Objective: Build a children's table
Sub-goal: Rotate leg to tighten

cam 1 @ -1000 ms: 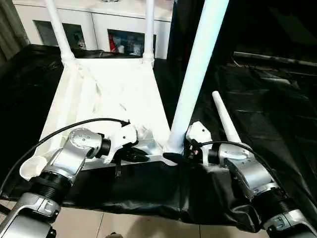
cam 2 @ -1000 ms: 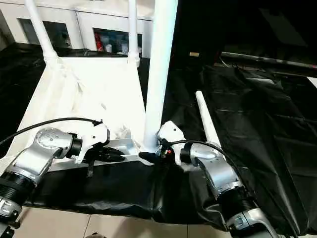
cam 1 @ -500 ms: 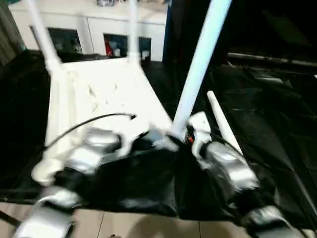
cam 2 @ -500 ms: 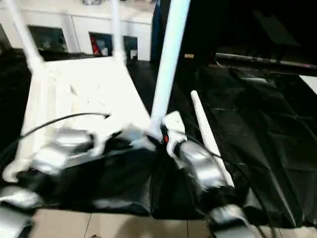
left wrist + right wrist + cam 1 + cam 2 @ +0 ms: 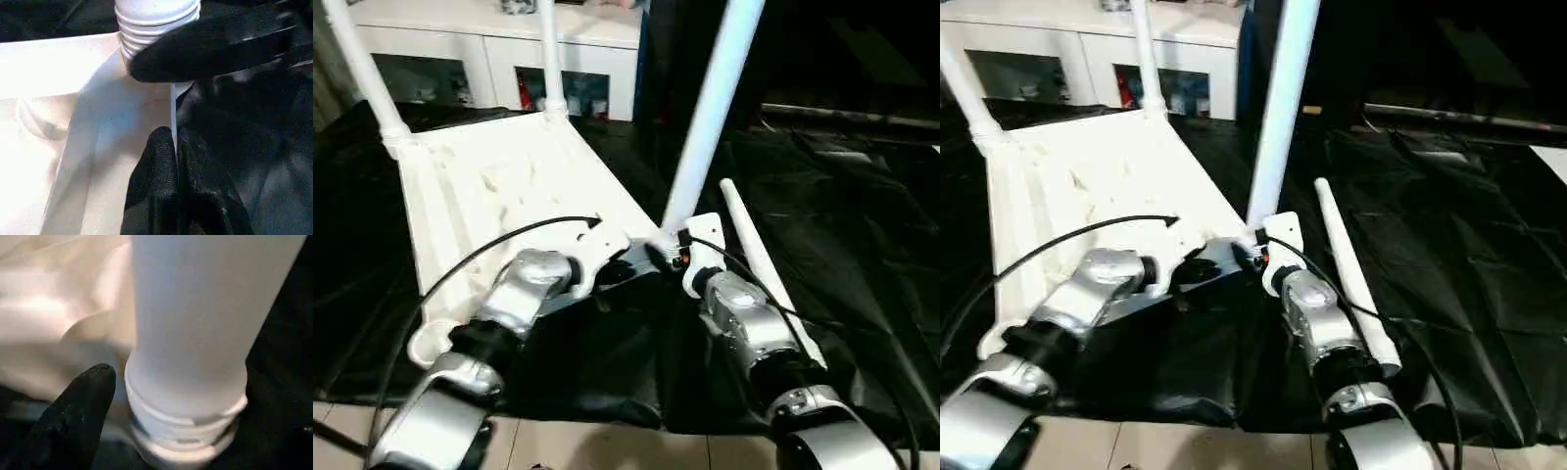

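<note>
The children's table lies upside down on the black cloth, its white top (image 5: 499,186) ribbed side up. Two legs (image 5: 357,69) (image 5: 548,59) stand in the far corner sockets. A third leg (image 5: 705,117) stands in the near right corner, leaning slightly. My left gripper (image 5: 175,147) is shut on the top's thin rim beside that corner. The right gripper (image 5: 668,253) is open around the base of that leg (image 5: 190,406). One of its fingers (image 5: 73,416) sits just off the ribbed collar. The fourth leg (image 5: 754,255) lies loose on the cloth, right of my right arm.
A white glass-door cabinet (image 5: 499,49) stands behind the table top. Black cloth (image 5: 842,215) covers the big table out to the right. Its front edge drops to the tiled floor (image 5: 587,446) below my arms. A black cable (image 5: 489,250) arcs over my left forearm.
The table top has turned, its near right corner with the standing leg swinging away from me. Both arms have stretched further forward with it. The view has also shifted.
</note>
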